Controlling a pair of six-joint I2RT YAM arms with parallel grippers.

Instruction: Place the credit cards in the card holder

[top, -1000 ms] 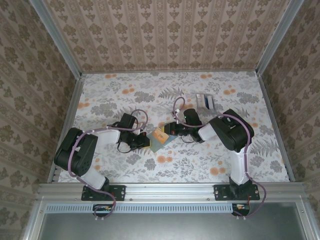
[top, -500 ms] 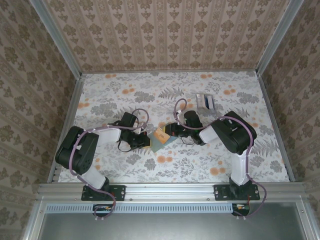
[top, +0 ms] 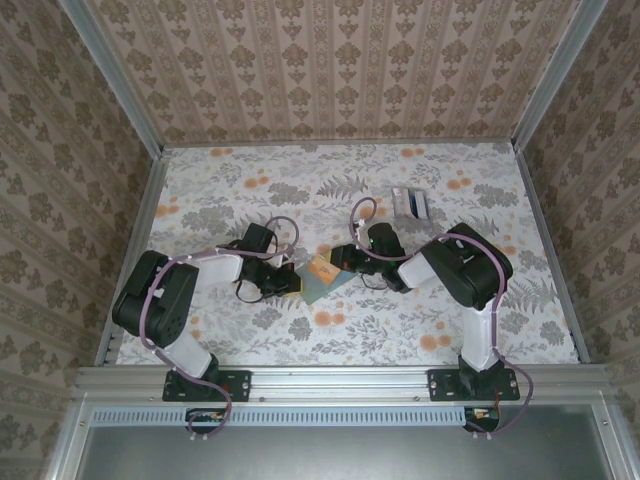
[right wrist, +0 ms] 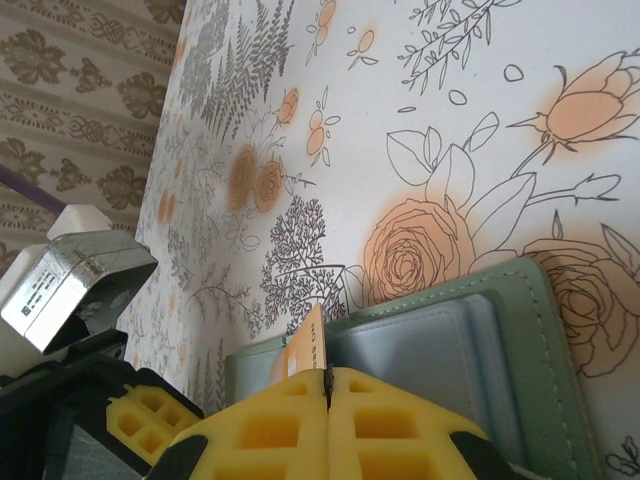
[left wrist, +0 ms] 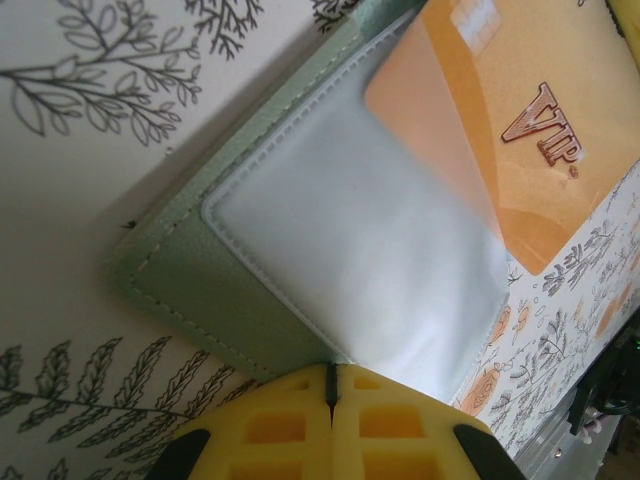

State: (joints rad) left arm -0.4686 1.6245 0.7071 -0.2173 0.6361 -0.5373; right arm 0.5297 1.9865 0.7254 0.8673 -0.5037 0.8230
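1. The card holder lies open on the floral table, near the middle and between the two arms.
2. The left gripper reaches in from the left. In the left wrist view its yellow pads are pressed fully together, with only a thin seam between them. Their tips sit at the edge of the card holder, which is seen face-on. It cannot be told whether any layer of the holder is caught between them.
3. The right gripper comes in from the right, just beyond the holder. In the right wrist view its pads are also closed. An orange card stands nearly edge-on and runs straight into the seam, so this gripper is pinching the card.
4. The orange card is marked "VIP". Part of it shows paler behind the holder's clear window, and the rest sticks out over the table.
5. From above, the orange card overlaps the far right part of the holder.
6. The remaining credit cards lie further back and to the right, well apart from the holder. One has a blue part.
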